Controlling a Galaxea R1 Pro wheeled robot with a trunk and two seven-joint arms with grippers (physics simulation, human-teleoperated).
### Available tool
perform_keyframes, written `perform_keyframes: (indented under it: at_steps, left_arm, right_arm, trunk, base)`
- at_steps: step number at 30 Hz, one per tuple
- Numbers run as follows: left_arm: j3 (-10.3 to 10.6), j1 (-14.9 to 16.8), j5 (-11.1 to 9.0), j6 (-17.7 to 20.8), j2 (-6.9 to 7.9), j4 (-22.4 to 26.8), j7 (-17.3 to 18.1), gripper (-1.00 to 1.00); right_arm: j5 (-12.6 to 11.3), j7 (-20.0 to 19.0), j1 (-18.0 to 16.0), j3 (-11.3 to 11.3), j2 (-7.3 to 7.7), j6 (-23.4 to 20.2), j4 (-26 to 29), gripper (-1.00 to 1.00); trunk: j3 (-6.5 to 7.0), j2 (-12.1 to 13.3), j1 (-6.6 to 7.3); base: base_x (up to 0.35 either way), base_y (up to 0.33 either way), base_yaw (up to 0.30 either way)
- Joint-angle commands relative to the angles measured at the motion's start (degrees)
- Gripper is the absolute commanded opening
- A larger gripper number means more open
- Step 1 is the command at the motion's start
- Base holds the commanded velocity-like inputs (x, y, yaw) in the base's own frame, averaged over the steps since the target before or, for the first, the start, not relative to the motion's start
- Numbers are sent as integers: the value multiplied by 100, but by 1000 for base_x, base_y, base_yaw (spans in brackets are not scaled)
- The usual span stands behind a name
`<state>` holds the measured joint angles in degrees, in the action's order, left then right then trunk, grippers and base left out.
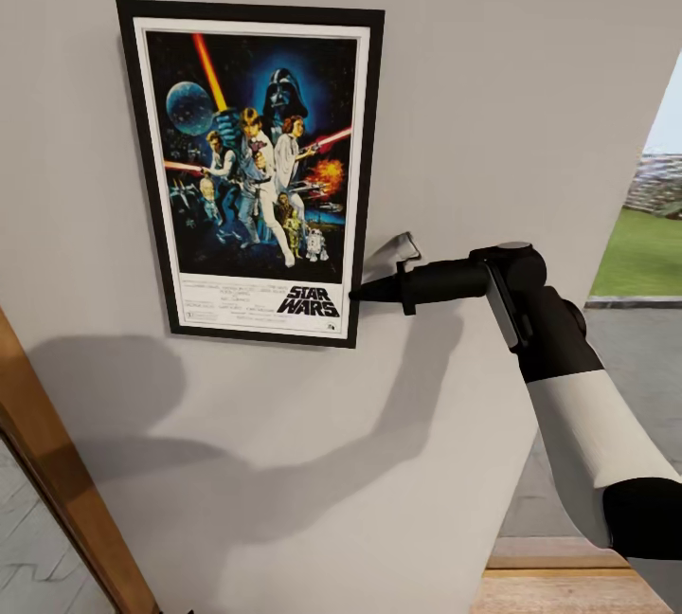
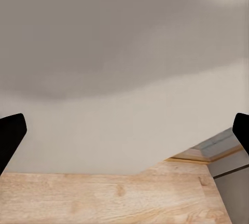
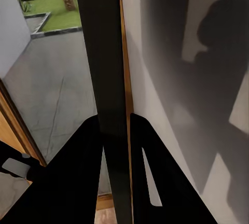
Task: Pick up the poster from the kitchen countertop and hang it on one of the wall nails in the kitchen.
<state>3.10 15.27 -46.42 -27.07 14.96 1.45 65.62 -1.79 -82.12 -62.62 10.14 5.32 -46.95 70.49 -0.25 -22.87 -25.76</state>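
— Reporting on the poster: hanging flat against the grey wall, upright with a slight tilt. Showing a tall rectangular shape, a black frame, a white inner border, colourful figures on dark blue, and "STAR WARS" lettering at the bottom.

— Confirming. And the right claw?

— Reaching in from the right on a black and white arm, with the tapered black tip meeting the frame's lower right edge. In the right wrist view, clamping the frame's black edge between two dark fingers, one on either side. Grasping the poster, then.

— Noting the frame edge looking smooth and matte, running straight away from the claw, with a thin wood-toned strip along it beside the wall.

— And the left claw?

— Standing wide apart, with only two black fingertips showing at the picture's opposite edges. Released, holding nothing. Facing a plain pale wall above a light wooden floor with visible grain.

— Surface and room?

— Wall looking smooth, matte and light grey, carrying soft shadows of the arm below the poster. Showing a slanted wooden trim at lower left in the head view. Opening at the right onto grey paving and green grass outdoors. Paving appearing flat with faint cracks in the right wrist view, with palm-like plants beyond.
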Motion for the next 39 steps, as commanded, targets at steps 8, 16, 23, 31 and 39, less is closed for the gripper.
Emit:
perform_keyframes:
  at_steps: [8,16,23,31,39]
  left_arm:
    - [33,2,-34,-26,-1,-4,12,100]
    - [33,2,-34,-26,-1,-4,12,100]
    - [33,1,-34,-26,-1,-4,12,100]
    - [33,2,-34,-26,-1,-3,12,100]
    - [33,2,-34,-26,1,-4,12,100]
  right_arm:
    - [-23,-15,-3,11,5,-77,-1,-100]
    - [-23,-15,0,12,5,-77,-1,-100]
    - [-23,-15,-4,14,5,-77,-1,-100]
    - [-23,-15,-2,14,5,-78,-1,-100]
    - [-23,-15,-2,12,2,-77,-1,-100]
  trunk:
    - [-3,-4,-2]
    - [-3,-4,-2]
    - [-3,-4,-2]
    - [-3,-4,-2]
    - [-3,-4,-2]
  base:
    - [0,0,0]
    - [0,0,0]
    - [0,0,0]
    - [0,0,0]
    - [18,0,0]
